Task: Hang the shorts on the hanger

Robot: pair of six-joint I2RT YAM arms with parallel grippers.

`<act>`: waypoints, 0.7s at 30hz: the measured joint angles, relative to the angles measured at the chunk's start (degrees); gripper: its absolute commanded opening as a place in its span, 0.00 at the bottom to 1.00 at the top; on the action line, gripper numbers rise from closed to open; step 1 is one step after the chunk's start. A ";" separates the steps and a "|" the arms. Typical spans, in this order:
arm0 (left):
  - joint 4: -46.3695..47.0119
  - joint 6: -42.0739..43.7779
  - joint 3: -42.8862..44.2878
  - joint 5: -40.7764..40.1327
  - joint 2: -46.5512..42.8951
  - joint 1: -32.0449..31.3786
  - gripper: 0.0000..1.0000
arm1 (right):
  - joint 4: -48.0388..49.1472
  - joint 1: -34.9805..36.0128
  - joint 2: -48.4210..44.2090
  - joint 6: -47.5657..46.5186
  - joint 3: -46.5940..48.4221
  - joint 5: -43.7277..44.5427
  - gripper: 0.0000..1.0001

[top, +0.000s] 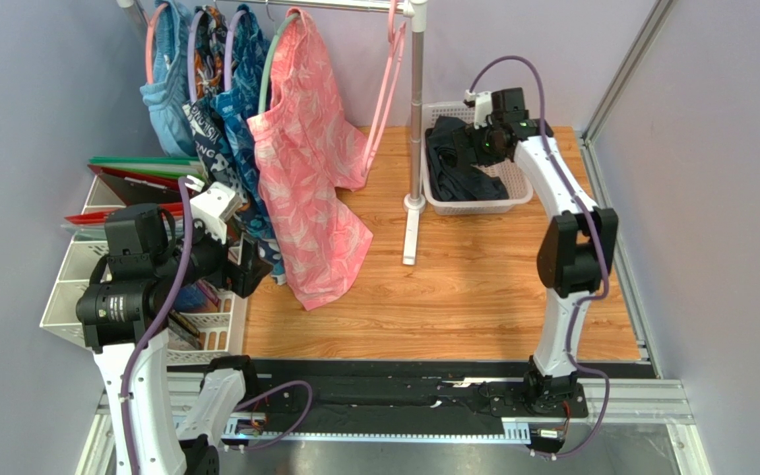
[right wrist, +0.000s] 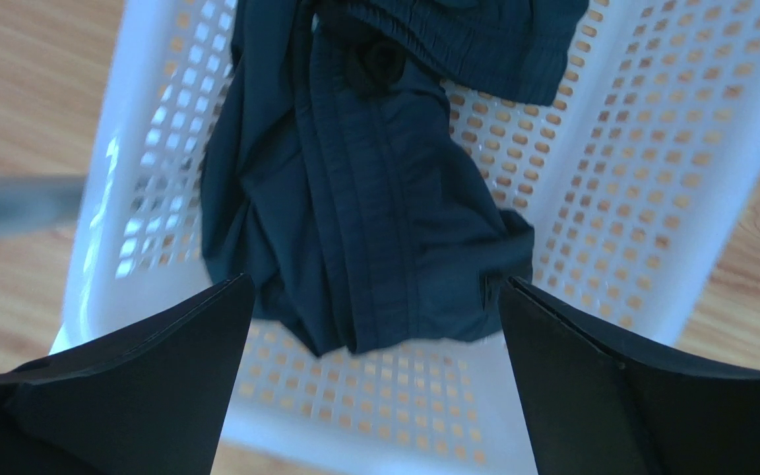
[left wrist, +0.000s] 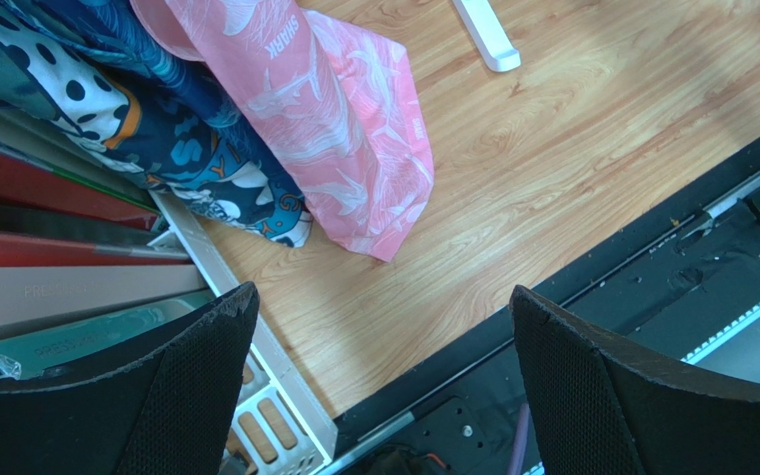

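Black shorts (right wrist: 374, 198) crumpled within white basket (right wrist: 602, 188) walls, right pincer (right wrist: 376, 285) spread wide above, left pincer (left wrist: 384, 289) parted over wooden tabletop (left wrist: 572, 148)

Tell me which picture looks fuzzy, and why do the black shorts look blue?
Right wrist view: a little soft and tinted blue, so the shorts and the white basket both look bluish; a grey smear blurs the left edge. Left wrist view: sharp grain on the wooden table, the left gripper dark up close. Top view: even light, soft shadows.

shorts (top: 461, 163): black, crumpled in white basket (top: 473, 208) | hanger (top: 384, 99): thin pink, hanging from rail (top: 344, 6) beside post (top: 417, 99)
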 measured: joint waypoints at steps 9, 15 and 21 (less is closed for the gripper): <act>1.27 -0.04 -2.21 0.04 1.55 0.00 0.99 | 1.07 2.12 19.82 -0.50 12.24 4.55 1.00; 1.31 -0.07 -2.89 0.00 2.82 0.00 0.99 | 2.05 2.21 23.91 -0.81 12.63 4.70 0.53; 1.33 -0.24 -2.86 -0.02 2.97 0.00 0.99 | 0.59 1.55 24.20 -0.44 15.06 2.32 0.00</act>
